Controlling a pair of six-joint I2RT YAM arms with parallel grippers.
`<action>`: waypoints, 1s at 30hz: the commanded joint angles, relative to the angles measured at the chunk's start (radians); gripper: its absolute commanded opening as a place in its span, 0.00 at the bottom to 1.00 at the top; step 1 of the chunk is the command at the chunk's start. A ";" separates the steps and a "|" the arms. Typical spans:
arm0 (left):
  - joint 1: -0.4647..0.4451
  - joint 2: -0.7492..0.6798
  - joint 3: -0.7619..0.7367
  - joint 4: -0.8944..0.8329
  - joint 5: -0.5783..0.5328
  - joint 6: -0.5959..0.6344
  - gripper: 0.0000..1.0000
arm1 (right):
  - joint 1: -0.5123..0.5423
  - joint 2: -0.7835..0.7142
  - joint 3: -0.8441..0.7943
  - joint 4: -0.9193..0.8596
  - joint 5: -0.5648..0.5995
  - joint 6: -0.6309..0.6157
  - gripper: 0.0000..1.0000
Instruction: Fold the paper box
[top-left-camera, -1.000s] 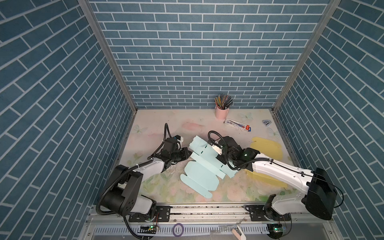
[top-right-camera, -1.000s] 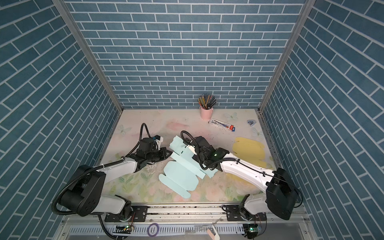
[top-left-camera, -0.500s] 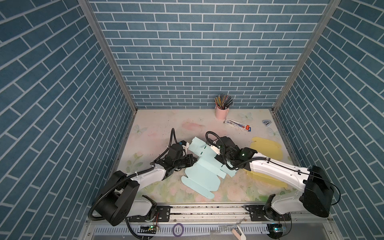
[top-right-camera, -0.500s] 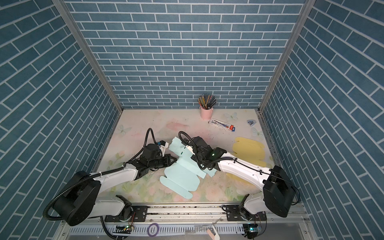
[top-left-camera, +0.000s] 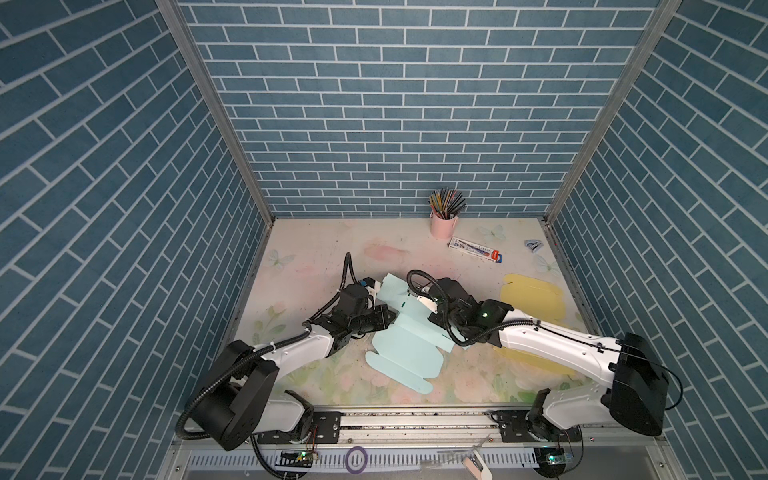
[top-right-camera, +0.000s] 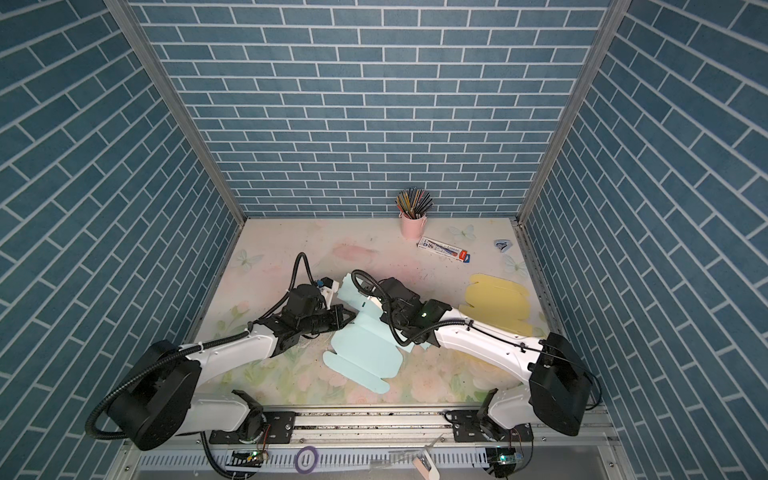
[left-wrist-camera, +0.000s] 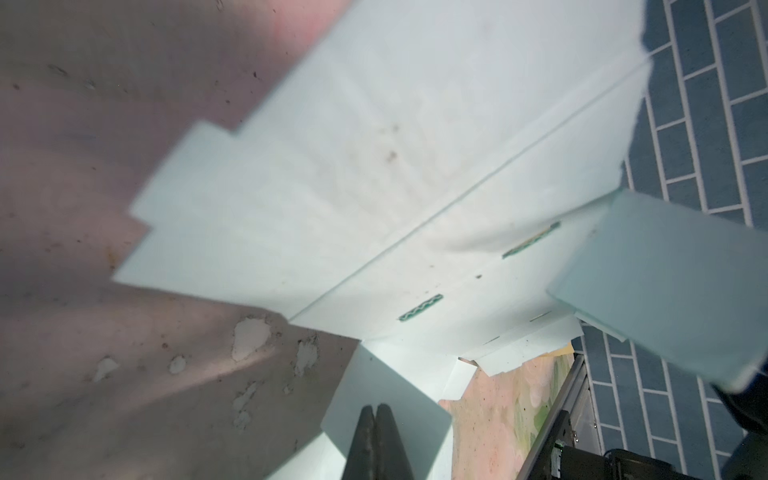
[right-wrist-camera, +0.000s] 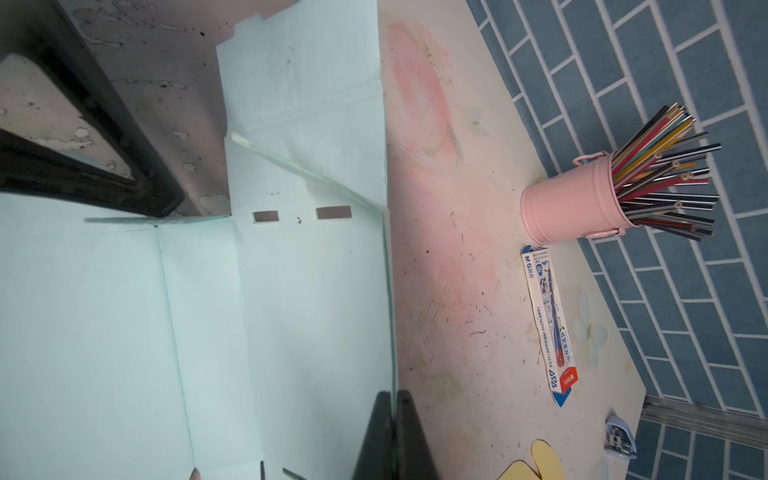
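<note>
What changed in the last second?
Left gripper, jaws shut, slid in from the left up to the paper box edge. Right gripper stayed clamped on a raised panel of it. Pencil cup, pen pack and yellow sheet unmoved.

Flat paper box seen over the left end effector

The pale blue sheet lay unfolded across the worn pinkish tabletop, crossed by a long crease and pierced by two narrow slots. The end effector's dark fingers were pressed together, their tips over a small corner flap. Another panel stood lifted in front of the blue brick wall.
</note>
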 joint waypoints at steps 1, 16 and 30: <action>0.052 -0.037 0.018 -0.048 0.016 0.034 0.00 | 0.012 -0.031 -0.010 0.046 0.058 -0.068 0.00; 0.378 -0.041 0.131 -0.144 0.036 0.106 0.00 | 0.040 0.102 0.034 0.173 0.179 -0.288 0.00; 0.393 0.389 0.364 0.062 0.059 0.104 0.00 | 0.078 0.194 0.028 0.345 0.205 -0.519 0.00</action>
